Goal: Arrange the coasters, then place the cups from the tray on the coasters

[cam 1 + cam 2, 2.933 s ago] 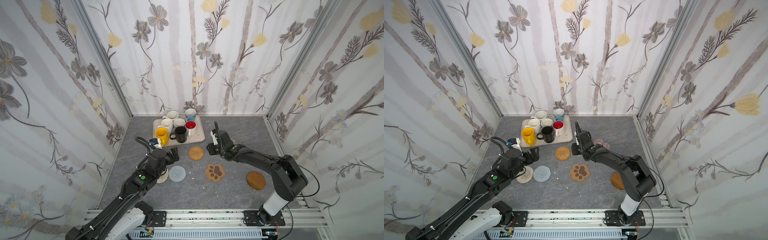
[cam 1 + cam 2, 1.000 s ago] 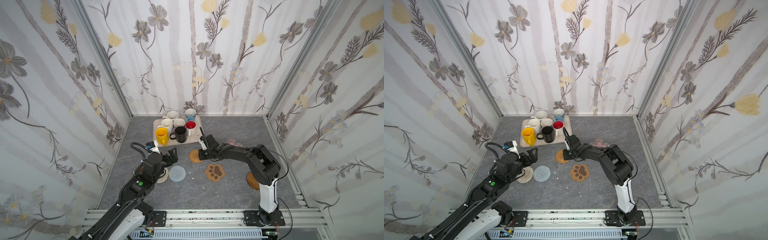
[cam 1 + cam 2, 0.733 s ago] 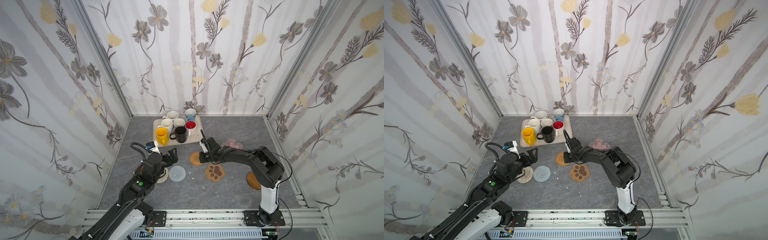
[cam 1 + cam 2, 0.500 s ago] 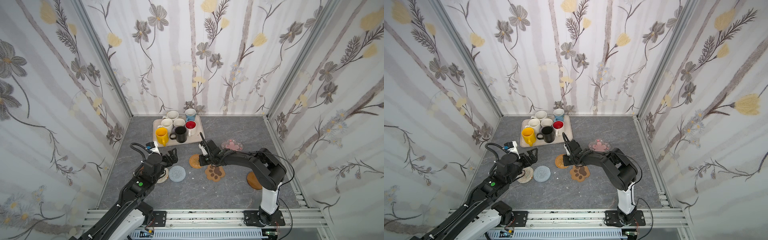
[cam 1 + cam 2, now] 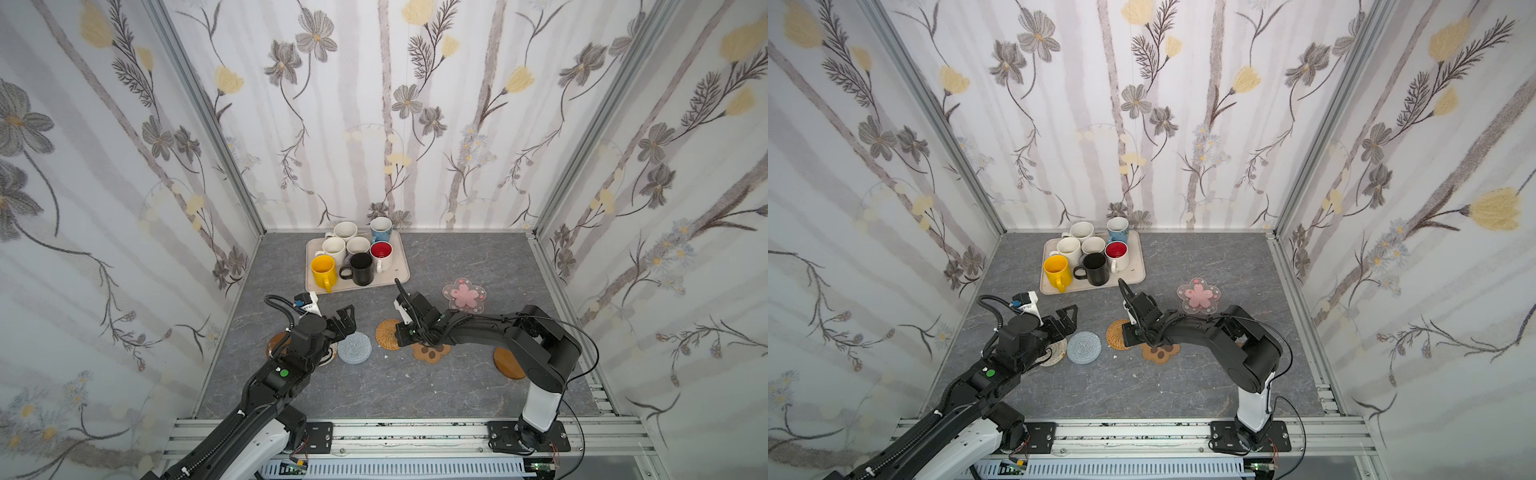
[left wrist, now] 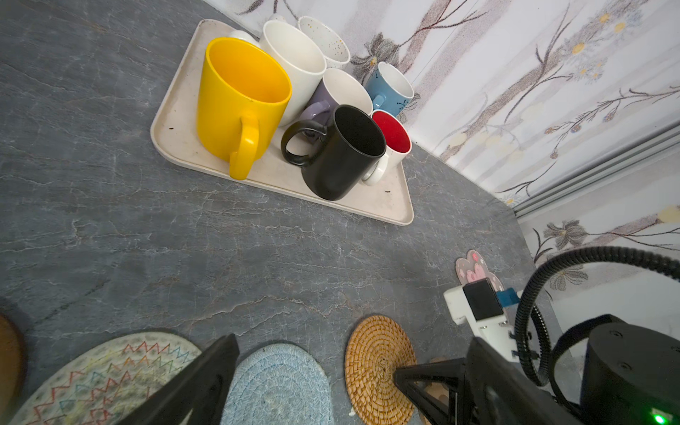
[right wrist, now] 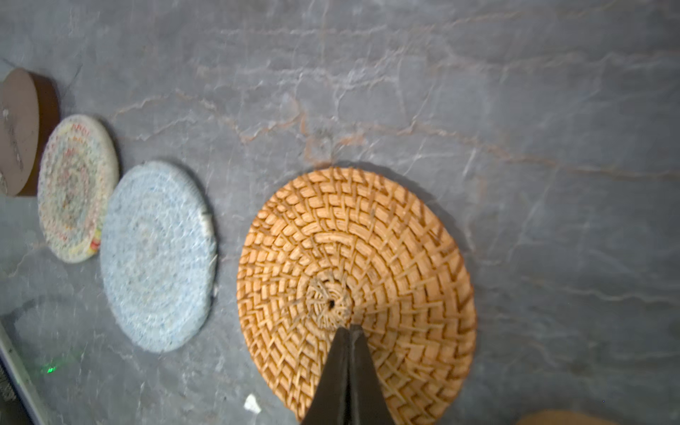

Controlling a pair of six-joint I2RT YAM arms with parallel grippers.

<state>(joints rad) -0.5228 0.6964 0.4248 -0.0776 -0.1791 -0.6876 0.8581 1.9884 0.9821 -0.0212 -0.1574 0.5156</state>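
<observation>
My right gripper (image 7: 349, 329) is shut, its joined tips pressing down on the round rattan coaster (image 5: 388, 334) close to its centre. To the left of that lie the blue crochet coaster (image 5: 354, 348), the beige woven coaster (image 5: 1054, 353) and a brown wooden disc (image 7: 18, 128), in a row. The paw coaster (image 5: 432, 353) is partly under my right arm. The pink blossom coaster (image 5: 464, 295) lies further back. My left gripper (image 5: 347, 320) hovers open over the blue coaster's far edge, holding nothing. Several cups, among them yellow (image 5: 322, 270) and black (image 5: 360, 268), stand on the tray (image 5: 400, 272).
A second wooden disc (image 5: 505, 363) lies at the front right, half under my right arm's base link. Small white crumbs (image 7: 252, 403) sit beside the rattan coaster. Patterned walls close in three sides; a metal rail (image 5: 374, 432) runs along the front.
My right gripper has slid the rattan coaster toward the front, nearer the blue coaster and beside the paw, and its jaws have closed fully. The left arm has drawn back a little toward the front.
</observation>
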